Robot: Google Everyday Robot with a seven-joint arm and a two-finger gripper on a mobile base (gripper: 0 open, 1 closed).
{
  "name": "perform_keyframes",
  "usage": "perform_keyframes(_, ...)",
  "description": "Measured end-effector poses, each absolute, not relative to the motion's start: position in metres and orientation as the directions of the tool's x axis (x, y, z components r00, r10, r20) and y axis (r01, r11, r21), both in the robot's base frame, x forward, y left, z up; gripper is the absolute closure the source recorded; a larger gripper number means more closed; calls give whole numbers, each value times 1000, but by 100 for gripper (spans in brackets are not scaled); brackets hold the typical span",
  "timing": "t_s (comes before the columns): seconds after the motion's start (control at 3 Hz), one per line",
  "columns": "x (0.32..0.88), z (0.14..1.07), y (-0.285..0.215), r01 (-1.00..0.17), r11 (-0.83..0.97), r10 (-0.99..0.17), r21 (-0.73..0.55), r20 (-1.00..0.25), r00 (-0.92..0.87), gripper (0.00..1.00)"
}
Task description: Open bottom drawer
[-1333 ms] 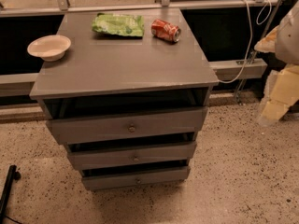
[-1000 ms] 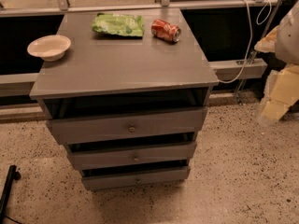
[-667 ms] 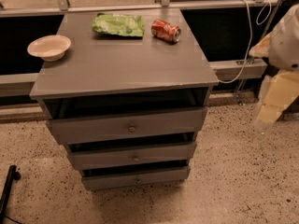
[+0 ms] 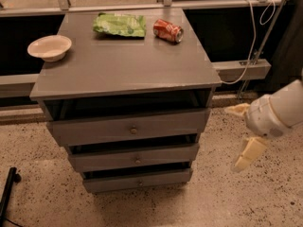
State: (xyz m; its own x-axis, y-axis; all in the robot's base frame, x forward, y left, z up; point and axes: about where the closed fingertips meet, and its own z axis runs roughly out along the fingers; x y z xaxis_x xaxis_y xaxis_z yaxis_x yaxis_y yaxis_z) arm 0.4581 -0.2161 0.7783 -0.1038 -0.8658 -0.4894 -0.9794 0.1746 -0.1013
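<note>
Standing on the speckled floor (image 4: 246,202), the grey cabinet (image 4: 123,70) has the bottom drawer (image 4: 137,179) lowest of three, nearest the ground.
Claw (image 4: 232,138) hangs to its right, well apart — fingers spread wide, empty.

Dim warm light, hand (image 4: 231,139) lower right

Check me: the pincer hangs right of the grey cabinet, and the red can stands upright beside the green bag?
Nearly. The camera view shows the red can lying on its side beside the green bag; the pincer does hang right of the cabinet.
</note>
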Motion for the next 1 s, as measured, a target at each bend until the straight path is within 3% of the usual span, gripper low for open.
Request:
perform_keyframes(0.33,494,762,-223,-971,58,-870,-233,-489,65,0)
perform_keyframes(1.0,474,707,-174,-946,-34,-784,-322,-578,225,0)
